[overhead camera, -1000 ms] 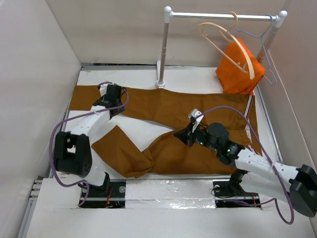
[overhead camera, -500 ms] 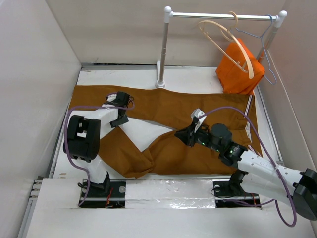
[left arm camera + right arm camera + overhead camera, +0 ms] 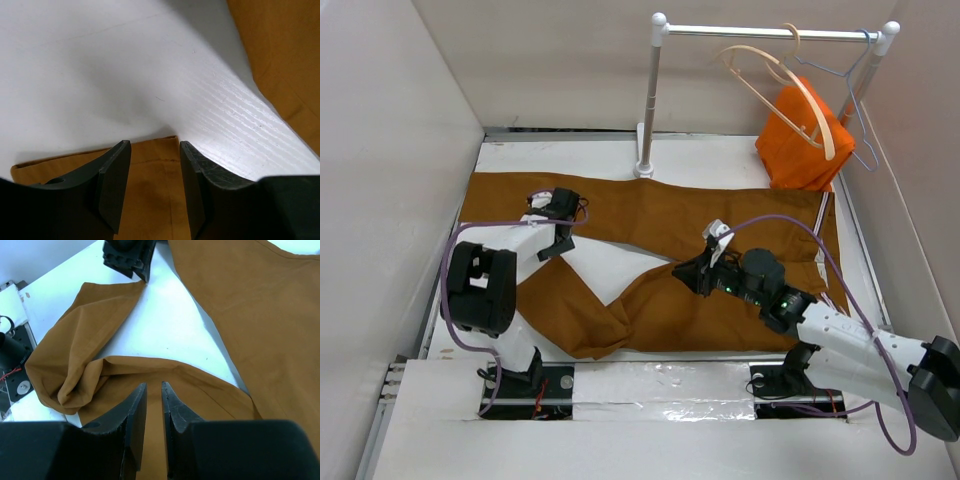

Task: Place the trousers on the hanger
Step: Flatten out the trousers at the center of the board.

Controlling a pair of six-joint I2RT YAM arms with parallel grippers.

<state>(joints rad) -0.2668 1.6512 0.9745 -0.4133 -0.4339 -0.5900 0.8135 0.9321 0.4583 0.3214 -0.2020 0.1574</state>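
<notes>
Right fingers (image 3: 136, 407) sit near the middle of the white surface (image 3: 720, 160), drawn almost together but holding nothing, well above the long rust-brown cloth trousers (image 3: 650, 215), just short of the folded edge where the two legs part. Seen from above, these fingers point left, and the right arm stretches back to its base at the near right edge. The nearest part of the cloth is a crumpled bend in one leg at the near left. From there that leg doubles back toward the far left and ends in a squared hem corner. Left fingers (image 3: 116, 172) hang over that corner, spread apart and holding nothing. The brown corner shows in the gap between them, with bare surface just beyond. Whether their tips touch the cloth cannot be told. Farther back, the other leg lies flat, running from the waist at the right across to the far left. At the far right, well apart from both arms, a white-posted metal rail (image 3: 770, 33) carries the pale beige wooden clothes hanger (image 3: 775, 95) by its hook, tilted and bare. Just behind and to the right of it are a bright orange garment (image 3: 800, 140) and a thin grey-blue wire hanger (image 3: 853, 100) hooked on the same rail.
</notes>
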